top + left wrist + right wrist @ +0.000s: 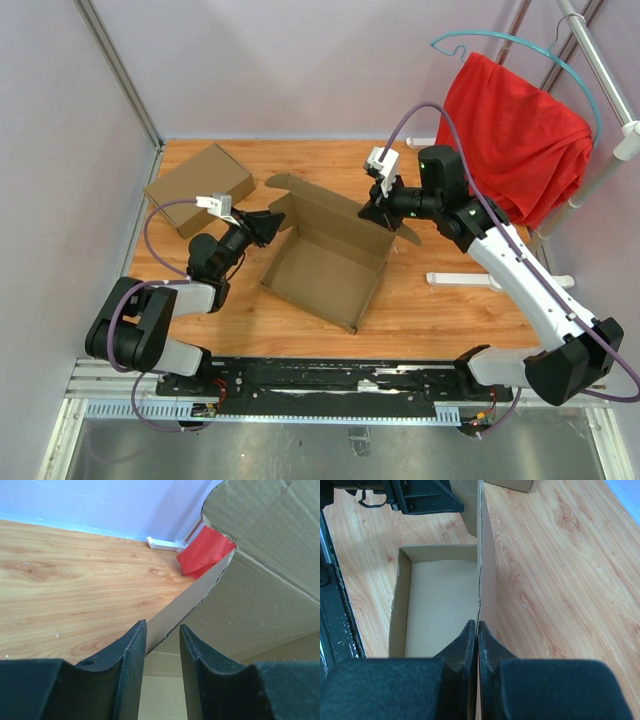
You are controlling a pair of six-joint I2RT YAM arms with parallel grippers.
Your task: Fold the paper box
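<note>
We see right pincer pinching the paper box wall, left pincer spread astride a flap: light, stiff, grip edges.

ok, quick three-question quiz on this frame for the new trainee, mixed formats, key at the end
1. True or false: the right gripper is shut on a panel of the paper box.
2. The left gripper has its fingers: A) pressed together with nothing between them; B) apart, with a cardboard flap edge between them; C) out of every view.
3. What sits at the far left of the wooden table, apart from the open box?
Key: 1 true. 2 B. 3 a second, closed cardboard box.
</note>
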